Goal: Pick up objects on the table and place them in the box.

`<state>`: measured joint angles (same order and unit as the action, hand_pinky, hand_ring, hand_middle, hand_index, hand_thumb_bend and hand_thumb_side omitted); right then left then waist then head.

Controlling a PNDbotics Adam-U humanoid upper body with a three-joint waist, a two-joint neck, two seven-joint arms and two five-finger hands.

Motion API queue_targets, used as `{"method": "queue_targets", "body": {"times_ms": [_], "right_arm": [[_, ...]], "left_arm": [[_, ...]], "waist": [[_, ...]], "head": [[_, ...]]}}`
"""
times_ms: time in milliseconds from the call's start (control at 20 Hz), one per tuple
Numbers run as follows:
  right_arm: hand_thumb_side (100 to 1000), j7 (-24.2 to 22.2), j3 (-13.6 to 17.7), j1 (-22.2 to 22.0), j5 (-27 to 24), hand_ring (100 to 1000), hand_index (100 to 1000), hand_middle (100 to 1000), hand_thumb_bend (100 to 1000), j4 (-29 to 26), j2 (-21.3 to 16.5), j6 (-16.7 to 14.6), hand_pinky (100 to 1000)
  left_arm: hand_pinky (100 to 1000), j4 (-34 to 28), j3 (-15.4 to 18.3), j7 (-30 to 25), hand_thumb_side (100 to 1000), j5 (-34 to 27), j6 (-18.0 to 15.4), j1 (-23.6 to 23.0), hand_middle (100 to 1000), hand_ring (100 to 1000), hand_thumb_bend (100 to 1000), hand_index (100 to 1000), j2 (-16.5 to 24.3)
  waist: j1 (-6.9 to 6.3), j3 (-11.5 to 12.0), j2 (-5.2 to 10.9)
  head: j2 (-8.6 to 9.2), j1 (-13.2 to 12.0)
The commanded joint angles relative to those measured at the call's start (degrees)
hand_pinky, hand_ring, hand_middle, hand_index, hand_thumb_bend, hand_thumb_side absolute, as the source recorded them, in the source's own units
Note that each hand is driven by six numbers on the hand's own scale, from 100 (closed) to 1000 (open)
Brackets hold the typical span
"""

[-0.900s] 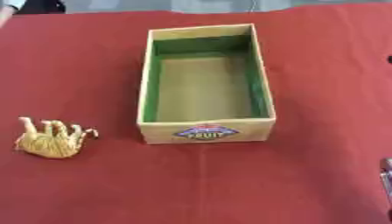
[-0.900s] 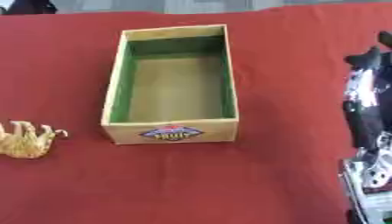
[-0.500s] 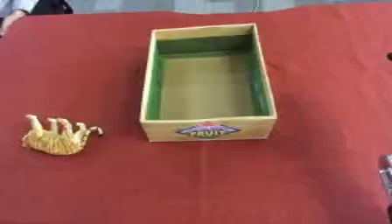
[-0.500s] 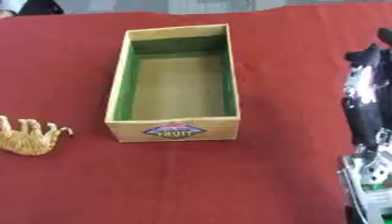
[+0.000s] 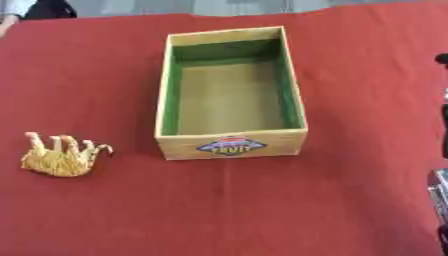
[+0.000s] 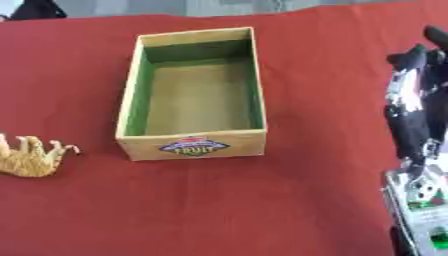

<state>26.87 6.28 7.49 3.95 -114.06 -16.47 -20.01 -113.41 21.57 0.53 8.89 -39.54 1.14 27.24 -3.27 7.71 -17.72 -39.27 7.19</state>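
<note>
A toy tiger [image 5: 61, 157], yellow with dark stripes, lies upside down with its legs in the air on the red cloth at the left. A cardboard box [image 5: 231, 146] with a green lining and a "FRUIT" label stands in the middle, and nothing shows inside it. My right hand [image 6: 415, 95], black with silver parts, shows at the right edge in the right eye view. Its fingers point up and hang relaxed, holding nothing, well to the right of the box. My left hand shows in no view.
The red cloth [image 5: 227, 210] covers the whole table. Part of my right forearm [image 6: 420, 200], silver with a green patch, fills the lower right corner. A dark shape [image 6: 35, 9] sits beyond the far left edge.
The whole picture has shifted a little, so the camera moved. The tiger, the box and my right hand stay where they were.
</note>
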Motion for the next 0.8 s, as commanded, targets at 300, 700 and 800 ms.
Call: {"method": "queue_targets", "body": {"times_ms": [300, 700, 800], "right_arm": [[419, 0.43, 0.82, -0.73, 0.05, 583, 775, 422, 100, -0.54, -1.51, -0.95, 909], [422, 0.35, 0.42, -1.44, 0.75, 583, 775, 421, 100, -0.54, -1.81, -1.18, 907], [421, 0.28, 0.34, -1.55, 0.76, 583, 775, 420, 100, -0.54, -1.87, -1.15, 908]], "left_arm": [[735, 2.43, -3.25, 1.94, 377, 17.26, 1.71, 0.12, 722, 716, 100, 940, 11.48], [807, 4.39, -10.57, -0.26, 676, 32.49, 6.67, 2.49, 778, 824, 100, 969, 22.94], [808, 4.72, -12.12, 0.09, 738, 33.77, 7.60, 3.40, 781, 829, 100, 973, 24.40]], "waist": [[0.56, -0.72, 1.18], [0.45, -0.26, 1.45], [0.36, -0.20, 1.57]], "head": [[-0.14, 0.39], [-0.05, -0.61], [-0.07, -1.22]]}}
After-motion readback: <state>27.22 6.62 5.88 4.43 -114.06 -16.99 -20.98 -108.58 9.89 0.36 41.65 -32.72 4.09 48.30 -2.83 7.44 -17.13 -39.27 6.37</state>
